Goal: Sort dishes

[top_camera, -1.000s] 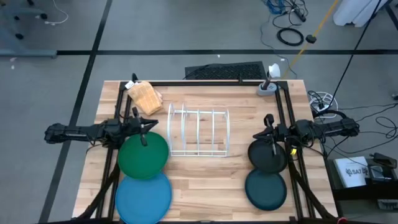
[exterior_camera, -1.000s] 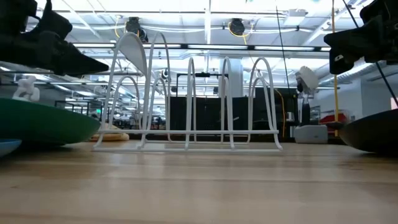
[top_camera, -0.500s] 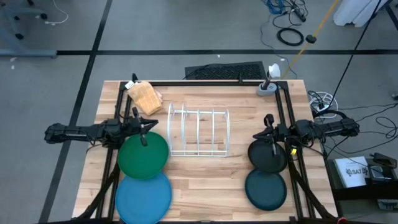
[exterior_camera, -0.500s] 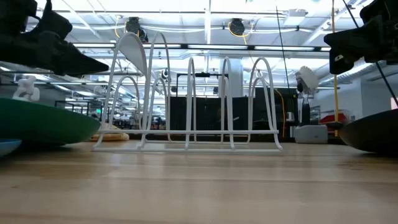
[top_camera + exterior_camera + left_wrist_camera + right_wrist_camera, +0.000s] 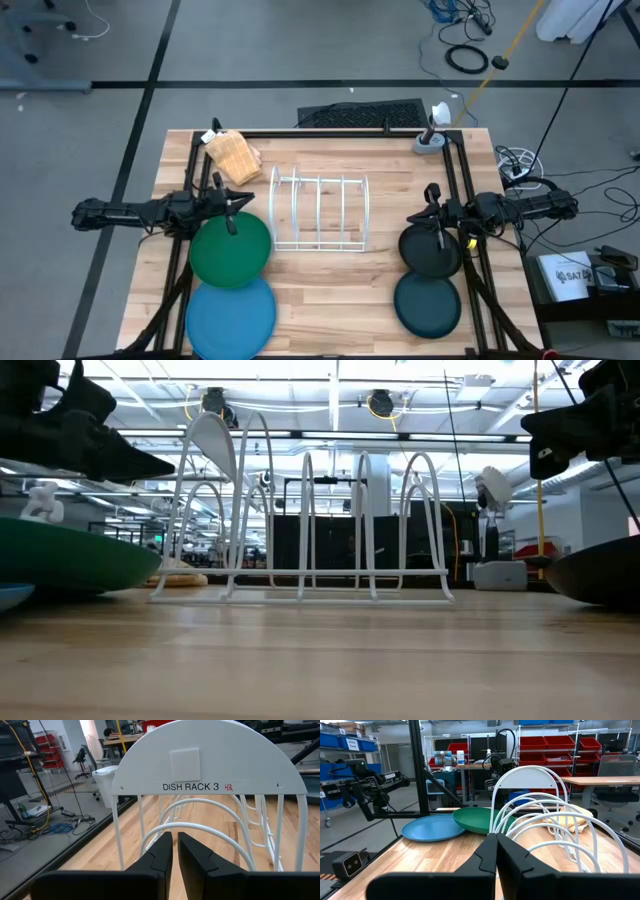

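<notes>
Nothing has moved: the left gripper slightly open, the right one shut, both holding nothing.

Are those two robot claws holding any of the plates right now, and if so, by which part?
Nothing is held. The left gripper is slightly open and the right gripper shut, both empty, facing the white rack. All four plates lie flat on the table.

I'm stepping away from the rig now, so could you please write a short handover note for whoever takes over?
Left gripper: slightly open, empty, above the green plate, facing the white wire rack.
Right gripper: shut, empty, above the black plate.
Light-blue plate lies near the table's front edge, beside the green one; the dark-teal plate lies in front of the black one.
Done: nothing, the rack holds no plate.
Left: all four plates.
</notes>
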### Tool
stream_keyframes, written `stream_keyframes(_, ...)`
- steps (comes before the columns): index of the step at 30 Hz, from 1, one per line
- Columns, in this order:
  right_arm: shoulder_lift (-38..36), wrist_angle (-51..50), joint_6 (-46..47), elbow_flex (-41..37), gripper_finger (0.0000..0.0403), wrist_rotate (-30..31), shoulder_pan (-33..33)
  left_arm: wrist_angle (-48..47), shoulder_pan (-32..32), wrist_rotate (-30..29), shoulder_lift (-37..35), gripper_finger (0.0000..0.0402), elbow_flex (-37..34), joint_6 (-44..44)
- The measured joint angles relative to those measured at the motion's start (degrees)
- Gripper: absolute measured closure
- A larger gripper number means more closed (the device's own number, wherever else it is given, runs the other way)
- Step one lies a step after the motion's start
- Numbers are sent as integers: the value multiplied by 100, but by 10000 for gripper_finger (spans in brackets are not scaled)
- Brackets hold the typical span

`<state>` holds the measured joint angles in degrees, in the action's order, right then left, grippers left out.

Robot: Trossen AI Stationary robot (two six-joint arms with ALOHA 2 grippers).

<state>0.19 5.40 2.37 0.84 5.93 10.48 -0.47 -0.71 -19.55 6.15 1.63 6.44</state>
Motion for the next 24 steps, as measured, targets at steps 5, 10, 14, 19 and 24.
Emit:
stream_keyframes(5, 2, 1010, 378, 0, 403, 39, 2, -1, -1, 0, -1, 360, 0, 0)
stream_keyframes(10, 196, 2600, 768, 140, 403, 1028, -5, -2, 0, 0, 0, 360, 0, 0)
stream_keyframes(14, 688, 2226, 281, 914, 403, 1206, -81, 0, 0, 0, -2, 360, 0, 0)
stream_keyframes(19, 1733, 1552, 448, 1849, 403, 1158, -103, -1, -2, 2, -1, 360, 0, 0)
stream_keyframes(24, 3038, 1496, 1267, 2368, 403, 268, -101, -2, -1, 1, 0, 360, 1, 0)
